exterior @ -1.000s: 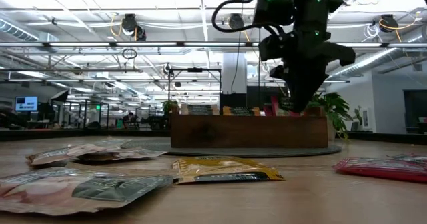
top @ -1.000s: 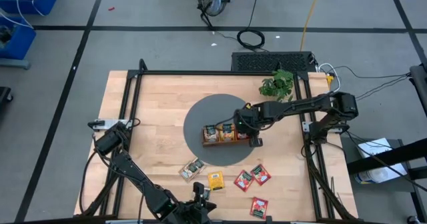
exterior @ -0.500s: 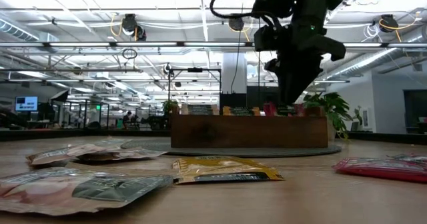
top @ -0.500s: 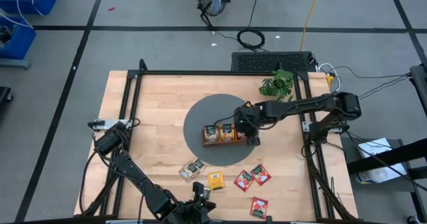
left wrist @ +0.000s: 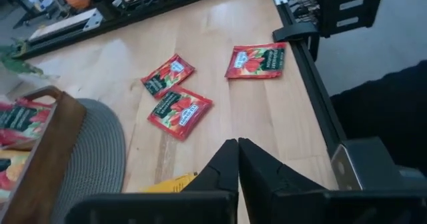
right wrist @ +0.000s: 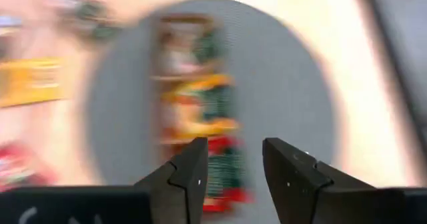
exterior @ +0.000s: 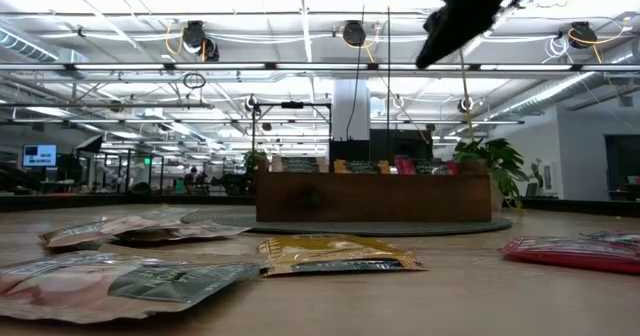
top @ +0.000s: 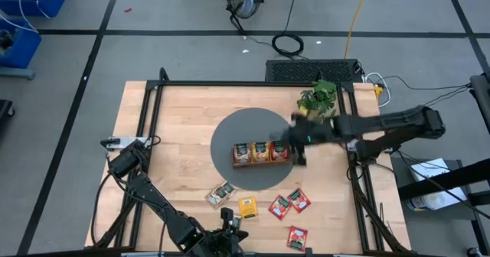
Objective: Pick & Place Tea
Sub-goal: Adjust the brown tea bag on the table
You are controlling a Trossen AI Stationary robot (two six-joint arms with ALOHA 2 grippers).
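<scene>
Left gripper (left wrist: 238,159): parked at the table's near edge, jaws pressed together, empty
Loose tea: pale sachets (top: 220,193), a yellow one (top: 247,206) and three red ones (top: 289,203) lie on the wood, not yet placed
Tray (top: 262,153): on the grey mat (top: 230,131), all three compartments hold sachets
Right gripper (right wrist: 233,174): above the tray's red end, jaws spread, holding nothing

Left gripper (left wrist: 237,159) fingers pressed together above table (left wrist: 267,124). Three red sachets (left wrist: 180,111) near table's edge rail; yellow sachet (left wrist: 170,183) beside fingers; wooden tray (left wrist: 47,151) on grey mat (left wrist: 93,164).
</scene>
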